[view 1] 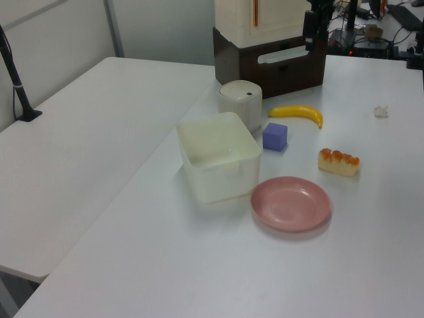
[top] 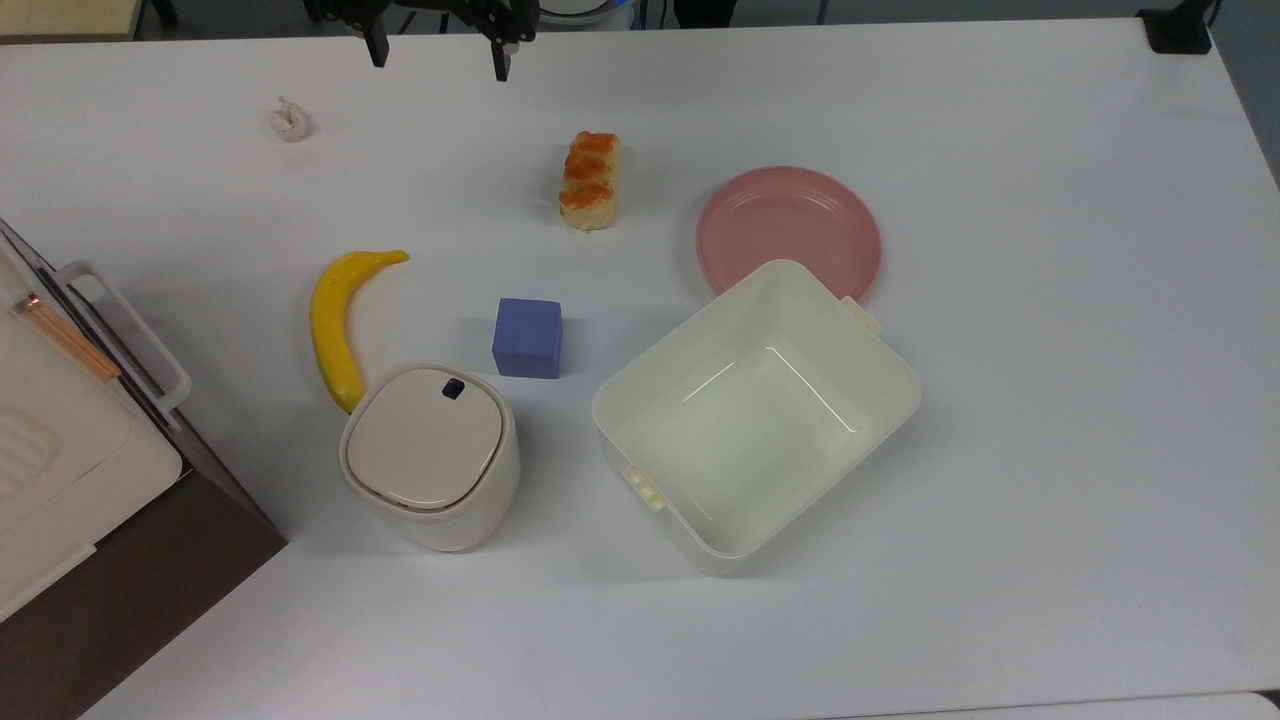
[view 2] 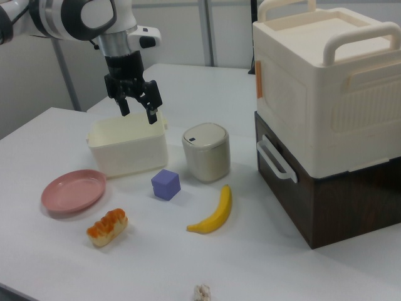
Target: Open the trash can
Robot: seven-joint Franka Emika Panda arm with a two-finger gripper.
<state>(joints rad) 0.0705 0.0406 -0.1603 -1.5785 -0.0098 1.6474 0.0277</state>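
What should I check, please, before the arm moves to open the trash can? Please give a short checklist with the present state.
1. Lid of the trash can is shut and flat: ok, nothing lies on it.
2. Push button is uncovered and reachable from above: ok.
3. Gripper holds nothing and its fingers are apart: ok.
4. Gripper is above the button: not ok, it hangs at the table's far edge in the top view.
5. Neighbours leave room: ok, but the banana and purple cube lie close to the can.
6. Can is fixed against sliding: cannot tell.
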